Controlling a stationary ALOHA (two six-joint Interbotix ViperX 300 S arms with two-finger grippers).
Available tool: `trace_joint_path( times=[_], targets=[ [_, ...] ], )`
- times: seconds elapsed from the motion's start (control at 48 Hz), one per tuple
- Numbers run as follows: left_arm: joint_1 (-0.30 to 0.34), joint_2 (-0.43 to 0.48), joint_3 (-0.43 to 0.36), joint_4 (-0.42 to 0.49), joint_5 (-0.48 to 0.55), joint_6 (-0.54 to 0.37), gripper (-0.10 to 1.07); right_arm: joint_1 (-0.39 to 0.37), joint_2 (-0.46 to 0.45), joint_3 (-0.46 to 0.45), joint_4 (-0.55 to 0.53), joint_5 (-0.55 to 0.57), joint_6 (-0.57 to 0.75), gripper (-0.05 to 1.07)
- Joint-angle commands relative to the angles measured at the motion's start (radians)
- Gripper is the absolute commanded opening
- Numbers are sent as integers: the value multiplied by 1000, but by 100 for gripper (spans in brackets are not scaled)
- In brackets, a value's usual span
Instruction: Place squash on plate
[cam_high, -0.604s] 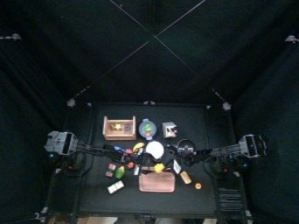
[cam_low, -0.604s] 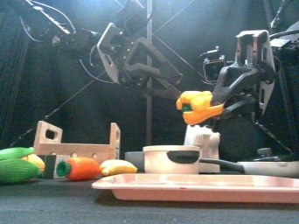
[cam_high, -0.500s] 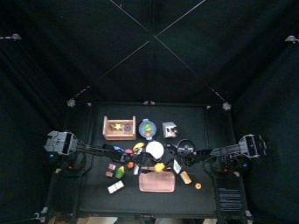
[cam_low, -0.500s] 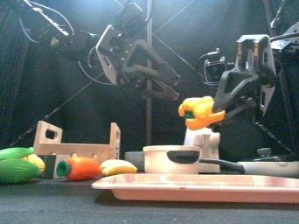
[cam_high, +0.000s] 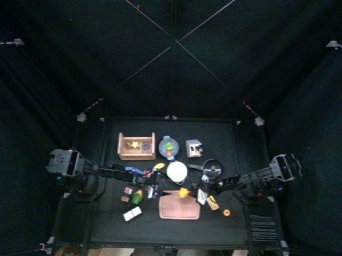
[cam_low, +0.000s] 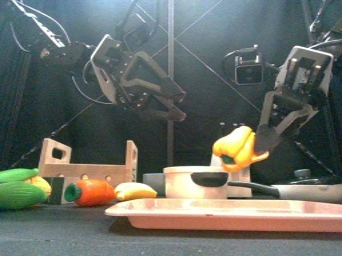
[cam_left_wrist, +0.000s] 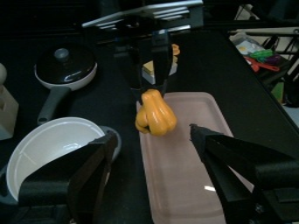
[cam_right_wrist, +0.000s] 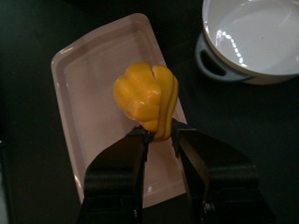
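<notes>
Squash: yellow-orange lobed plastic toy squash (cam_right_wrist: 147, 94); hangs in the air above the tray, clear of it; pinched at the edge of a lobe
Handling: looks light, stiff and smooth, so probably slippery; the thin stem seems the surest hold, the fat lobes likely to roll once set down
Right gripper (cam_right_wrist: 163, 140): black jaws clamped on the squash's edge
Plate: flat pinkish-brown rectangular tray with rounded corners (cam_low: 201, 215); bare beneath the squash
Left gripper (cam_left_wrist: 152, 150): jaws apart, holding nothing, hovering near the tray
Around: white round bowl (cam_left_wrist: 52, 153) just beside the tray; black lidded saucepan (cam_left_wrist: 61, 63) further off; wooden crate (cam_low: 83, 160) and green vegetable toy (cam_low: 19, 188) well apart
Obstruction: none over the tray, judging by these views
</notes>
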Motion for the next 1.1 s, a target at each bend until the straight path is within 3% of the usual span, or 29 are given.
trace_joint_path(
  times=[0.0,0.458,0.812,1.083],
  targets=[
    [3,-20,0,-14,-12,2,100,26,18,-54,-28,58,-2,62],
    [-3,-15,18,-17,-12,3,100,193,137,-164,-51,301,6,62],
    [-3,-11,17,-17,-11,3,100,204,201,-167,-46,301,2,66],
    [2,-9,15,-17,-11,5,100,206,198,-161,-46,287,-3,81]
  ],
)
